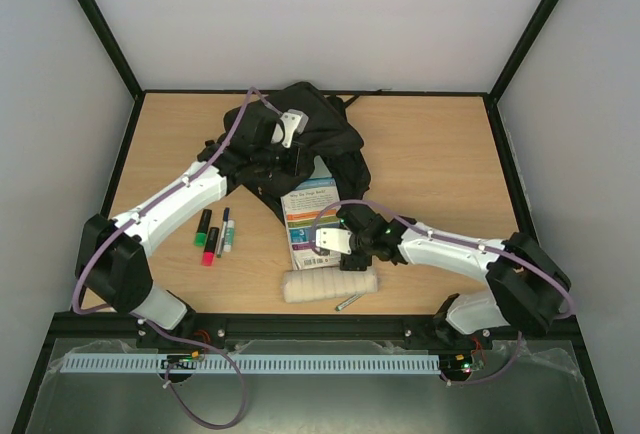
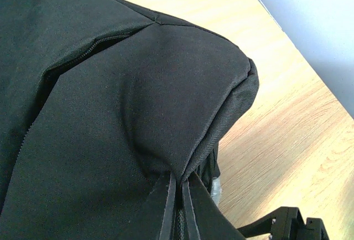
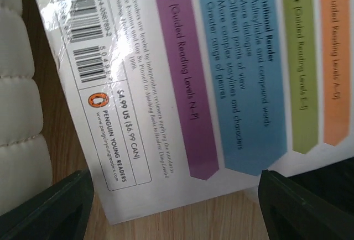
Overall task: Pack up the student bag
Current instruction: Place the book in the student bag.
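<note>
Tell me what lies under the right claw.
The book, back cover up, its far end in the student bag's mouth, with the right claw open above its near edge. Whatever lies beneath the book is covered.

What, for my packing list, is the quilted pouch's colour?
Cream pouch; clearest in the top view.

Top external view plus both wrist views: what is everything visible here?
student bag: one, black, far centre
book: one, white with coloured bands, at bag's near side
green marker: one, green-black, left of book
red marker: one, red-black, beside green one
pens: two, dark and white, beside markers
quilted pouch: one, cream, near edge
small stick: one, grey, by pouch's right end
table: one, light wood
left fingers: shut on student bag
right fingers: black, open over book's corner
</note>
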{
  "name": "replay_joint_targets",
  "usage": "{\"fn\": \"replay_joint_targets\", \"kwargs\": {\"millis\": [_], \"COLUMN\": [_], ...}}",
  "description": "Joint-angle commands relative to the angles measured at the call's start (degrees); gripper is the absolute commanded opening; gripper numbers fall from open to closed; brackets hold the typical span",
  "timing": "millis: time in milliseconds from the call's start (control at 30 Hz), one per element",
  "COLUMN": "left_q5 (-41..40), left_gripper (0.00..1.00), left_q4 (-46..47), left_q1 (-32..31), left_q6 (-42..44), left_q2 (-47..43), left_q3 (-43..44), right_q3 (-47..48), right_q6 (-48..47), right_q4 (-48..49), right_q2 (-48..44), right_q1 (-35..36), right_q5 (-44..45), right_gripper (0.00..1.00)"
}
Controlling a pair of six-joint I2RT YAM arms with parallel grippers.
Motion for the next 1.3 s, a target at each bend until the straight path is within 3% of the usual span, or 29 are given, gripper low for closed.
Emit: {"fn": "replay_joint_targets", "kwargs": {"millis": [0, 233, 433, 800, 867, 1033, 1267], "left_q5": [3.52, 3.47, 3.82, 3.84, 3.71, 3.64, 3.90], "left_gripper": [0.02, 0.02, 0.02, 0.02, 0.02, 0.02, 0.02], "left_q4": [4.13, 4.19, 3.81, 2.74, 2.54, 2.17, 2.82], "left_q1": [0.18, 0.45, 0.55, 0.65, 0.62, 0.67, 0.67], "left_q6": [0.32, 0.61, 0.93, 1.56, 1.67, 1.95, 1.62], "left_q2": [-0.21, -0.07, -0.18, -0.83, -1.08, -1.12, -1.20], "left_q3": [2.46, 2.32, 2.47, 2.40, 2.33, 2.30, 1.93], "right_q3": [-1.68, -1.13, 0.76, 6.75, 6.96, 5.09, 4.43], "right_q6": [-5.19, -5.22, -3.37, -1.93, -1.78, -7.91, -9.51], "right_q4": [2.13, 8.00, 17.00, 19.44, 17.12, 5.18, -0.22], "right_q2": [1.35, 5.13, 8.61, 10.34, 9.40, 2.05, 3.59], "right_q1": [1.39, 3.26, 3.16, 2.93, 2.90, 3.00, 3.56], "right_q5": [1.63, 5.54, 15.85, 19.37, 17.11, 2.17, 0.11], "right_gripper": [0.84, 0.85, 0.79, 0.72, 0.72, 0.82, 0.85]}}
